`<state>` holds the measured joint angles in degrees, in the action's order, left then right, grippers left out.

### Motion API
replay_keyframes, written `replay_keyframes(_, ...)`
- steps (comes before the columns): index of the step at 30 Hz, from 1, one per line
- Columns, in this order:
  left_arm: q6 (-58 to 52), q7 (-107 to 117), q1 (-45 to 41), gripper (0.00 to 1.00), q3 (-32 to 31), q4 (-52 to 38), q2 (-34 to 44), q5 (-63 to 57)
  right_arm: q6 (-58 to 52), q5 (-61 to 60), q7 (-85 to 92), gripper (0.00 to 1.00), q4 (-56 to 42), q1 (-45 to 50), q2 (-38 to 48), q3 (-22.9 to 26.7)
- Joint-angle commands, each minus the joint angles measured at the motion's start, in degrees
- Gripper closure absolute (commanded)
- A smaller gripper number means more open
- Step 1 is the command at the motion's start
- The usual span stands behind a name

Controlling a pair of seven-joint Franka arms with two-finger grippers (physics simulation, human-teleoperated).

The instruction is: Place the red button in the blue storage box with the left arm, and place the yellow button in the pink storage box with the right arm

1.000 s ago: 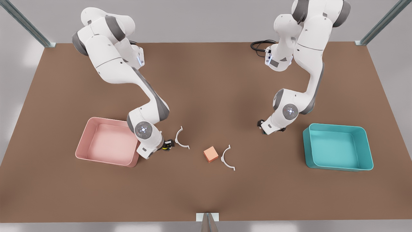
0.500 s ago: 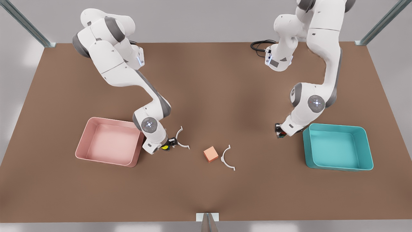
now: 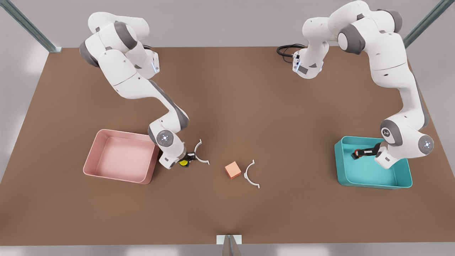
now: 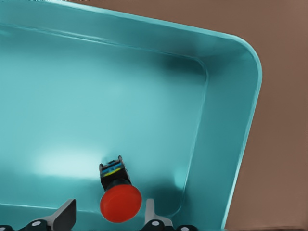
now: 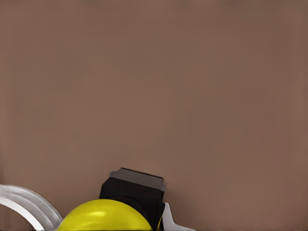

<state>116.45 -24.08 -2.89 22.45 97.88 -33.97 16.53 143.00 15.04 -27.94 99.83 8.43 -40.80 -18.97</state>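
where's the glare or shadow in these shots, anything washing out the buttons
Left wrist view: a pale sheen on the blue storage box floor beside the red button, which stays clear. Right wrist view: even light, yellow button crisp against the table. Front view: soft arm shadows on the table, no harsh glare.

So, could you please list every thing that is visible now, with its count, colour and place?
table: 1, brown, under everything.
blue box: 1, teal-blue, front view's right.
pink box: 1, pink, front view's left.
red button: 1, red cap, between the left gripper's fingers over the blue box.
yellow button: 1, yellow cap, held beside the pink box.
cube: 1, orange, table middle.
curved clips: 2, white, one beside the cube, one near the yellow button.
cable: 1, black, table's far edge.
left gripper: 1, over the blue box.
right gripper: 1, beside the pink box.
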Motion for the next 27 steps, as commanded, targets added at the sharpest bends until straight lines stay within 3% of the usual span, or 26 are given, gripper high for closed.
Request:
replay_keyframes(1, -1.0, -20.0, -0.6, 0.00, 0.0, -0.1, 1.3, 1.3, -0.1, 0.2, -1.7, 0.47, -0.1, -0.2, 3.1, 0.2)
replay_keyframes(5, -10.1, 4.8, -3.6, 0.00, 0.7, -4.4, 15.7, 0.6, -8.0, 0.2, -1.0, 0.47, 0.1, -4.2, 12.1, 0.0)
replay_keyframes(6, -16.2, 13.5, -4.3, 0.00, -2.8, -9.1, 17.9, -6.8, -11.4, 0.2, 2.4, 0.47, 2.3, -9.2, 15.4, -2.5)
replay_keyframes(8, -19.8, 17.8, 1.4, 0.00, -16.2, -9.6, 24.1, -13.6, -12.1, -1.6, 11.8, 0.47, 8.0, -18.7, 21.0, -5.6)
replay_keyframes(10, -26.4, 16.3, -0.1, 0.00, -16.4, -15.3, 25.1, -13.7, -11.9, -1.7, 15.6, 0.47, 12.5, -30.0, 23.4, -13.1)
replay_keyframes(13, -26.6, 16.2, -0.8, 0.00, -16.2, -15.2, 25.3, -13.7, -11.4, -1.7, 17.6, 0.47, 17.1, -39.2, 24.9, -18.3)
replay_keyframes(14, -26.6, 16.2, -0.9, 0.00, -16.2, -14.9, 25.2, -13.7, -11.2, -1.7, 17.6, 0.43, 18.1, -39.6, 23.8, -18.3)
replay_keyframes(15, -26.6, 16.2, -0.9, 0.00, -16.2, -14.9, 25.2, -13.7, -10.7, -1.7, 17.6, 0.29, 18.6, -40.4, 22.7, -18.3)
replay_keyframes(16, -26.8, 16.3, -1.0, 0.00, -16.2, -14.9, 25.2, -13.7, -8.5, -1.7, 17.6, 0.03, 19.7, -41.4, 21.6, -18.3)
replay_keyframes(19, -26.8, 16.3, -1.0, 0.00, -16.2, -15.0, 25.1, -13.7, -4.4, 1.5, 16.9, 0.01, 19.4, -40.9, 15.6, -17.4)
replay_keyframes(21, -26.8, 16.3, -1.0, 0.00, -16.2, -15.0, 25.1, -13.7, -6.0, 1.6, 16.6, 0.00, 18.2, -40.6, 17.4, -17.2)
replay_keyframes(22, -26.8, 16.3, -1.0, 0.00, -16.2, -15.0, 25.1, -13.7, -13.7, 1.5, 16.1, 0.00, 13.2, -37.9, 19.3, -16.6)
replay_keyframes(23, -26.9, 16.3, -1.0, 0.00, -16.2, -14.9, 25.1, -13.8, -25.0, -0.2, 14.9, 0.00, 3.1, -27.8, 24.1, -7.6)
replay_keyframes(24, -27.6, 16.3, -1.0, 0.00, -16.2, -15.0, 25.1, -13.8, -32.5, -6.9, 16.9, 0.00, 1.0, -17.0, 31.7, 4.7)
replay_keyframes(25, -27.5, 16.3, -0.9, 0.00, -16.2, -15.0, 25.0, -13.8, -36.5, -9.1, 19.6, 0.00, 0.8, -12.2, 34.8, 11.8)
replay_keyframes(26, -27.5, 16.3, -0.9, 0.00, -16.2, -15.0, 25.0, -13.7, -48.8, -11.5, 22.3, 0.00, -9.2, -11.4, 34.3, 14.5)
replay_keyframes(27, -27.5, 16.3, -0.9, 0.00, -16.2, -15.0, 25.0, -13.8, -52.1, -11.5, 22.0, 0.00, -15.7, -11.3, 30.1, 14.5)
